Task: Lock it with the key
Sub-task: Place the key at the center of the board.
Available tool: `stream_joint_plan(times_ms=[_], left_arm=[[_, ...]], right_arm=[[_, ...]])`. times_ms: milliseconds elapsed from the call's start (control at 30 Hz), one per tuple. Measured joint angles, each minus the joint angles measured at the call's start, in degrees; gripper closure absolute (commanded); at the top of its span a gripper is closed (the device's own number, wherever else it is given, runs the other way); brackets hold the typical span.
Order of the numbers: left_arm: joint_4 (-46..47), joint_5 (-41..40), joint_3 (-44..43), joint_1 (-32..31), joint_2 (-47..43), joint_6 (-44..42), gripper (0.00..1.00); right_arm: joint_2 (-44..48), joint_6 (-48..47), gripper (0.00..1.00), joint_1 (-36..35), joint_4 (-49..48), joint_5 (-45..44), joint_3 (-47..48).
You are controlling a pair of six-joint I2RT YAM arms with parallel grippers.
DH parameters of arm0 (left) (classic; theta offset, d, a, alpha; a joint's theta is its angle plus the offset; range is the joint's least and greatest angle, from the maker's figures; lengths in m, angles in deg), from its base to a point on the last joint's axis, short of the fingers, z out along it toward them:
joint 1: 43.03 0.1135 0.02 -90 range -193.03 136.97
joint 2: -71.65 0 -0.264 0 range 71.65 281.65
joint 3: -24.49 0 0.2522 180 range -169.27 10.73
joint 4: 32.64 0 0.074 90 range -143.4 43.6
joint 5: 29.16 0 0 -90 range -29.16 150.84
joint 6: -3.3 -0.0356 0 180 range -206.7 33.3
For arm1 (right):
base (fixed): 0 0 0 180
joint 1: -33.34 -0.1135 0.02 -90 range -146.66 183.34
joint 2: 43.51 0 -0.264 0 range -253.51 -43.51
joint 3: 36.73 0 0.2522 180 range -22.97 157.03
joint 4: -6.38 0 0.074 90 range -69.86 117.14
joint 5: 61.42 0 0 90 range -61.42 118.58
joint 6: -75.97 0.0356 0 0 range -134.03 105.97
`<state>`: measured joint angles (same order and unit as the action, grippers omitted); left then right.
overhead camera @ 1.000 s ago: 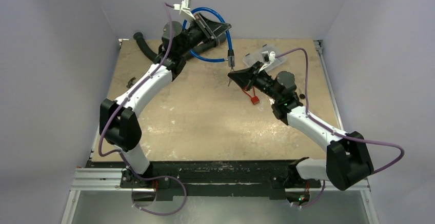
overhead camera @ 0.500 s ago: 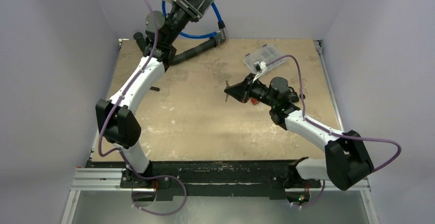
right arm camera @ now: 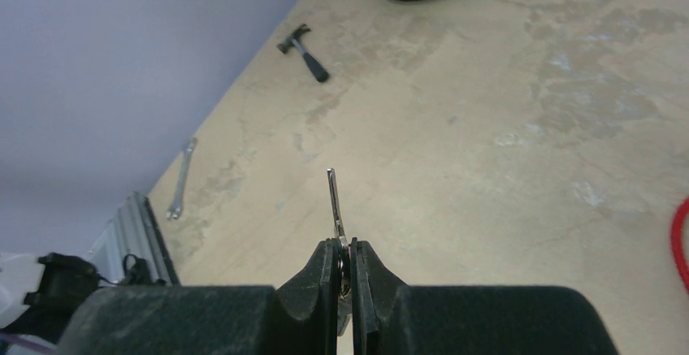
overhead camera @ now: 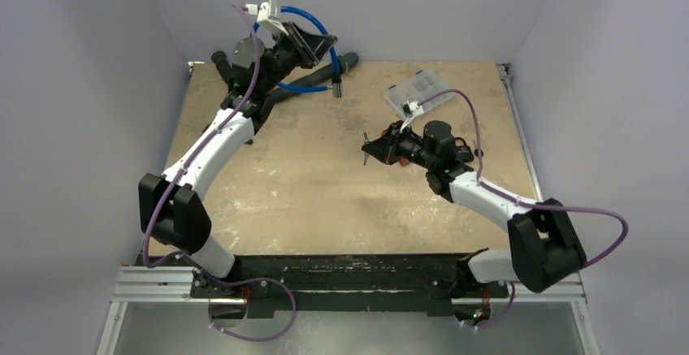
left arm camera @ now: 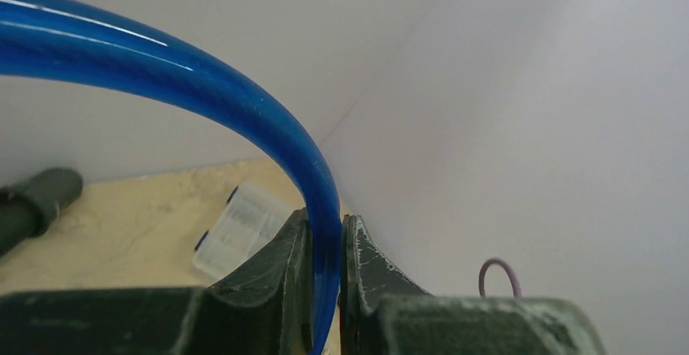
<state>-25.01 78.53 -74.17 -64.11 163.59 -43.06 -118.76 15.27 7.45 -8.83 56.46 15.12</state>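
Place: robotics lab cell
Walls: plain white panels [overhead camera: 81, 62] on three sides
Worktop: scuffed bare board [overhead camera: 325, 201]
Near edge: aluminium mounting rail [overhead camera: 154, 290]

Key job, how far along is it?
Done: the right pincer has the key pinched, blade pointing out. In hand: the left pincer clamps the blue cable, raised at the far side. Left: only setting the key and cable down.

light: bright, even | shadows: faint, soft on counter [overhead camera: 325, 201] | glare: streak along blue cable [left arm camera: 187, 79] | focus: wrist foregrounds soft
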Motion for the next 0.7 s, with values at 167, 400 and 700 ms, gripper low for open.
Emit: stream_joint_plan(times_ms=[167,400,700], left_arm=[[-5.25,0.11,5.16,0.00,-3.19,-5.11,1.00],[-10.71,0.11,8.57,0.02,-5.81,-10.67,1.00],[-15.80,0.15,11.56,0.02,-6.78,-15.50,1.00]], right_arm=[[-8.57,-3.30,1.00,1.27,3.41,-0.46,4.68],[-18.43,-5.35,1.00,1.46,5.90,-0.39,10.93],[-27.63,-4.92,1.00,1.46,6.34,-1.33,16.02]])
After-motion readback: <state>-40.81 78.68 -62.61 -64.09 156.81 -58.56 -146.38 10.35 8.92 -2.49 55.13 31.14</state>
